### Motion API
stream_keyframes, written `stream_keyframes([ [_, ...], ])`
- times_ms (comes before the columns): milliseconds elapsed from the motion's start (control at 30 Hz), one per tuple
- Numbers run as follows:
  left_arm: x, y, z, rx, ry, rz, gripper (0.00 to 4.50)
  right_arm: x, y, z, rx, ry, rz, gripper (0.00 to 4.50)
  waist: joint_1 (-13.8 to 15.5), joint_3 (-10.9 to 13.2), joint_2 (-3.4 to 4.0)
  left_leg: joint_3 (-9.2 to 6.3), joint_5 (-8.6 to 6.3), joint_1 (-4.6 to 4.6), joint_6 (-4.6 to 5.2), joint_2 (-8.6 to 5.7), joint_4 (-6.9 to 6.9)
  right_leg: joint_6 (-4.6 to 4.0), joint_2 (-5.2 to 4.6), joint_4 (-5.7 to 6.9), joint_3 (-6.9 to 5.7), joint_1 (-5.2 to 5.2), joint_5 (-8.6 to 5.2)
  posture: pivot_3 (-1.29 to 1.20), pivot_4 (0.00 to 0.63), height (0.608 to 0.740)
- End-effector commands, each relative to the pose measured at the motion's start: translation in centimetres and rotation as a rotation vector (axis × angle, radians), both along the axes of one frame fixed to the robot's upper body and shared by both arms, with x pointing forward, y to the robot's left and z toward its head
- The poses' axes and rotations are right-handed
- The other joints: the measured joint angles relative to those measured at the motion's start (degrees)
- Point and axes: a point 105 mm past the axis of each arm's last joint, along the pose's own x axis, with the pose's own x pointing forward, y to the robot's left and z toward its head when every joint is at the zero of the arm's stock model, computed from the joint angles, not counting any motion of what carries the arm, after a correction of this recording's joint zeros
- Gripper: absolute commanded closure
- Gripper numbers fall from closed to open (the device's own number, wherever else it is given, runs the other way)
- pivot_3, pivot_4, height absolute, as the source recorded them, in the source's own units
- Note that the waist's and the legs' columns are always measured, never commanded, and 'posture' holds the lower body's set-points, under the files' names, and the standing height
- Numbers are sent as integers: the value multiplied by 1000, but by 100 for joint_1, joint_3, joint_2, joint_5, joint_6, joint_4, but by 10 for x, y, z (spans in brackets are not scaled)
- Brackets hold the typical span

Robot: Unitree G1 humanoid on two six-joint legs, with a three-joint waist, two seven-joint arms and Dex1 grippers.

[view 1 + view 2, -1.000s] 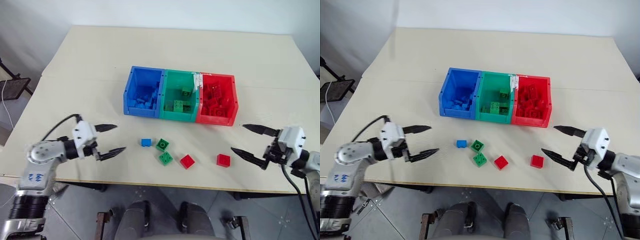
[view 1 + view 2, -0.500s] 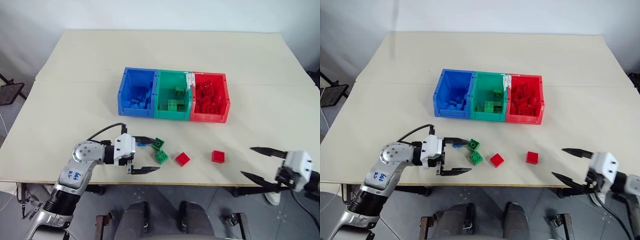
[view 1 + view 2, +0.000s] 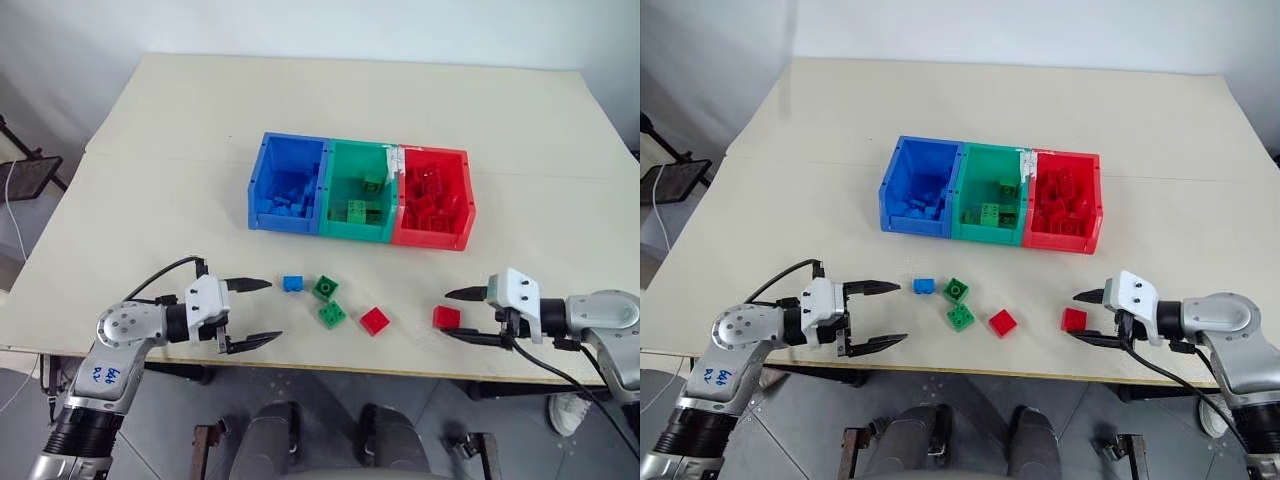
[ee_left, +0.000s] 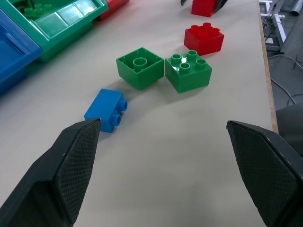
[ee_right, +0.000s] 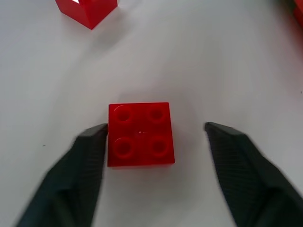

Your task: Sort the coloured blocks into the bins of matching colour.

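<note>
The red block (image 5: 139,134) lies studs-up on the worktop (image 3: 180,150), near its front edge and well short of the red bin (image 3: 436,205); being small, stiff, light and probably smooth-sided, it should be pinched squarely across two opposite flat sides, not the studs. The right gripper (image 5: 154,142) brackets it with fingers part-closed, one touching a side, the other apart. The left gripper (image 3: 249,313) stands wide and empty by the blue block (image 3: 292,284).

The left arm reached in from the near left, its left gripper (image 3: 248,313) pointing level toward the right with the two black fingers spread wide. The right arm came in low from the right, its right gripper (image 3: 456,315) aimed leftward, fingers partly apart.
</note>
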Motion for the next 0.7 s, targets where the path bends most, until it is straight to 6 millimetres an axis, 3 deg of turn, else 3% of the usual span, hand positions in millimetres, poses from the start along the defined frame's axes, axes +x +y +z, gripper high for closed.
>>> stream_keyframes([
  [33,-4,-5,14,-32,-54,-15,0,2,-1,4,2,-18,6,2638,-19,0,0,2,0,0,0,0,-1,0,0,-2,1,0,0,0,150,740],
  [67,-6,-6,13,-26,-45,-32,0,2,0,3,2,-21,8,2992,-25,0,0,2,-1,0,0,0,-2,0,2,-1,0,0,0,0,150,740],
  [200,-9,-9,16,-40,-39,-40,0,6,3,11,50,-62,6,3051,-42,0,0,4,-1,2,-1,2,-3,1,4,19,0,0,0,0,150,740],
  [400,-2,-7,30,-122,-51,31,0,28,19,53,263,-173,-63,3051,-53,1,1,7,0,4,-2,6,1,0,8,17,5,0,0,0,150,740],
  [567,15,3,40,-208,-72,212,0,99,22,105,347,-369,-317,3051,-116,2,4,12,-1,3,-3,5,5,0,7,18,12,-3,0,0,150,740],
  [700,20,7,48,-263,-81,276,0,134,23,119,315,-469,-412,3051,-153,2,4,1,1,2,-6,4,-4,0,6,40,1,-8,0,0,150,740],
])
